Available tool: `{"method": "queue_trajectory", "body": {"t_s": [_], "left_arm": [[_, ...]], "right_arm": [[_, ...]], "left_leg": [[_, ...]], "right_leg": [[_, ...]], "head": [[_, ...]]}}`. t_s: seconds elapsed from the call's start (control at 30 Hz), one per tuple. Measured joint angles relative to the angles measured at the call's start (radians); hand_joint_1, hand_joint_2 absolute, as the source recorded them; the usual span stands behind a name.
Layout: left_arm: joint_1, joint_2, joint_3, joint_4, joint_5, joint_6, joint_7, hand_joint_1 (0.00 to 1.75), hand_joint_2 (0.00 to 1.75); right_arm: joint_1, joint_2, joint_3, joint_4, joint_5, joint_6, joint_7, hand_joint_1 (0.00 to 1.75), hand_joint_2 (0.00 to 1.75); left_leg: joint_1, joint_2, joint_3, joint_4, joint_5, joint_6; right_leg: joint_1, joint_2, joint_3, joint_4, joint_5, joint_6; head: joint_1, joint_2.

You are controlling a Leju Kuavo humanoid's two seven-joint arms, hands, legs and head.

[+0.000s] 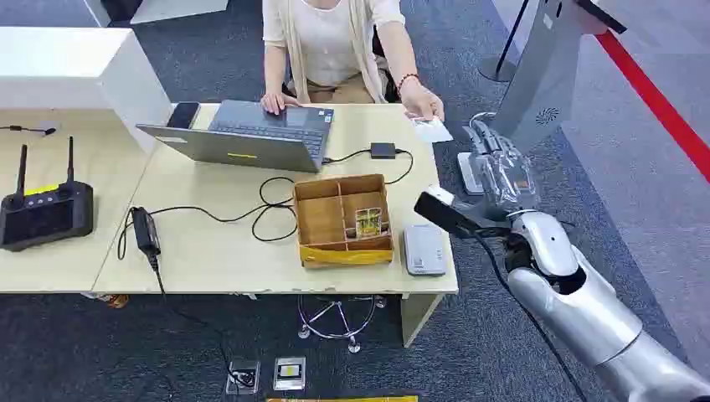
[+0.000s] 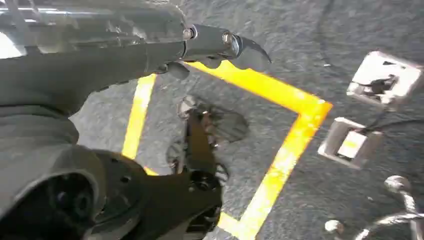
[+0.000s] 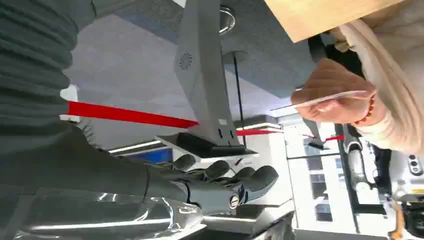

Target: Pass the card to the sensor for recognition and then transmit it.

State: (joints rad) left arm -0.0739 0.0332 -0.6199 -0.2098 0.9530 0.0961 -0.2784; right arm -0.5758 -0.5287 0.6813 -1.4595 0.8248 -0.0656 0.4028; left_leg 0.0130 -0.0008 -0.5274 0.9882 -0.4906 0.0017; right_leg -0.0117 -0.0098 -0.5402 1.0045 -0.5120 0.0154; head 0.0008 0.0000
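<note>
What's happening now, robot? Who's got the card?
Right robot hand empty, reaching toward the person. Card in the person's hand, above the table's corner. Left robot hand hanging over the floor. Nothing between.

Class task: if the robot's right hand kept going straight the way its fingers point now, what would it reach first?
Probably the card held out by the person's hand, just ahead of the right hand. Depth is uncertain.
</note>
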Motion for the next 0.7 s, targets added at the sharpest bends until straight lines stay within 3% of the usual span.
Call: {"method": "queue_trajectory", "body": {"t_s": [0.7], "left_arm": [[0.001,-0.003,-0.002,0.0,0.01,-0.029,0.047,0.0,0.0]], "right_arm": [[-0.075,0.131,0.042,0.161,0.058,-0.036,-0.05,0.0,1.75]], "left_leg": [[0.0,0.0,0.0,0.0,0.0,0.0]], "right_leg": [[0.0,0.0,0.0,0.0,0.0,0.0]], "head": [[0.0,0.0]]}}
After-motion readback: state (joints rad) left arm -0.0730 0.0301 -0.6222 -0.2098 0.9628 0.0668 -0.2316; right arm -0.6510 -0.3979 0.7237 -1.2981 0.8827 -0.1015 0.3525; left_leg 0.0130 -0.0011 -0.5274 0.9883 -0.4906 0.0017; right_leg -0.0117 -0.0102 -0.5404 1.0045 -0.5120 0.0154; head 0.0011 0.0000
